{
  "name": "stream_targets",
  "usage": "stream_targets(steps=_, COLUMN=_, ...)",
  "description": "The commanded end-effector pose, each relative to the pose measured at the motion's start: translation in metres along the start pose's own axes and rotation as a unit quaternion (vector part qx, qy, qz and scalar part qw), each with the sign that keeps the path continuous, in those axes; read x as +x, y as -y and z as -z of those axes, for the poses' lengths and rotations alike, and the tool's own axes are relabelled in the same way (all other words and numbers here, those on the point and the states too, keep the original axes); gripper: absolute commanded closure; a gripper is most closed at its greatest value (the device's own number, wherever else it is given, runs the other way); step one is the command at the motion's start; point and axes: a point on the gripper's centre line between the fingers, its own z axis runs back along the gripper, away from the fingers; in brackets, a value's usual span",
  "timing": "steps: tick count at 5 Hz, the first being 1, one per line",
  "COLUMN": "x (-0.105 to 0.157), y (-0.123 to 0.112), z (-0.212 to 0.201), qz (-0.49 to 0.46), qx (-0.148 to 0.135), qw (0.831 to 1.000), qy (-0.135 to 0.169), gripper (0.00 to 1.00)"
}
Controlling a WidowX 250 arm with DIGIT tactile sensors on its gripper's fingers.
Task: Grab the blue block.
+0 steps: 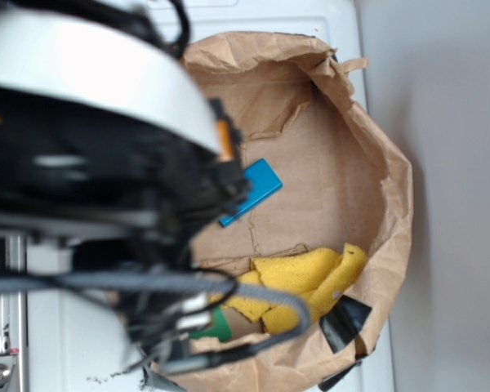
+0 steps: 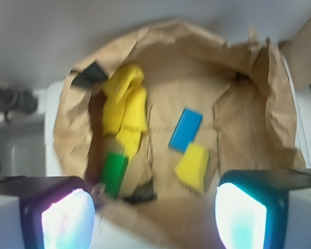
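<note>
Beyond the gripper [image 2: 154, 210], whose two pads [image 2: 67, 220] glow pale white, one tinged pink-violet and the other cyan, in black housings, sits a plain tan-brown paper bag [image 2: 249, 104]. Ahead of the claw lies the bright blue block [image 2: 186, 129], and nearest the claw a plain yellow sponge piece [image 2: 193, 166]. Off to one side of it lie a crumpled yellow cloth [image 2: 125, 110] and a solid green piece [image 2: 114, 173]. A black scrap [image 2: 89, 76] marks the bag's far rim.
</note>
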Motion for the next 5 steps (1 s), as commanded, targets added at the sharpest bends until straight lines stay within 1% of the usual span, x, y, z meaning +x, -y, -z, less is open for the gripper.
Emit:
stream_targets(steps=1, x=0.005, y=-0.033, z=0.052, qz=-0.023, qx=0.022, qw=0.999, qy=0.016, gripper=0.0)
stream_targets(steps=2, x=0.02, y=-0.051, z=0.083, qz=-0.04, qx=0.043, qw=0.998, qy=0.013, gripper=0.0)
stream_targets(steps=5, x=0.02, y=-0.051, z=0.083, qz=-0.04, qx=0.043, qw=0.998, qy=0.013, gripper=0.0)
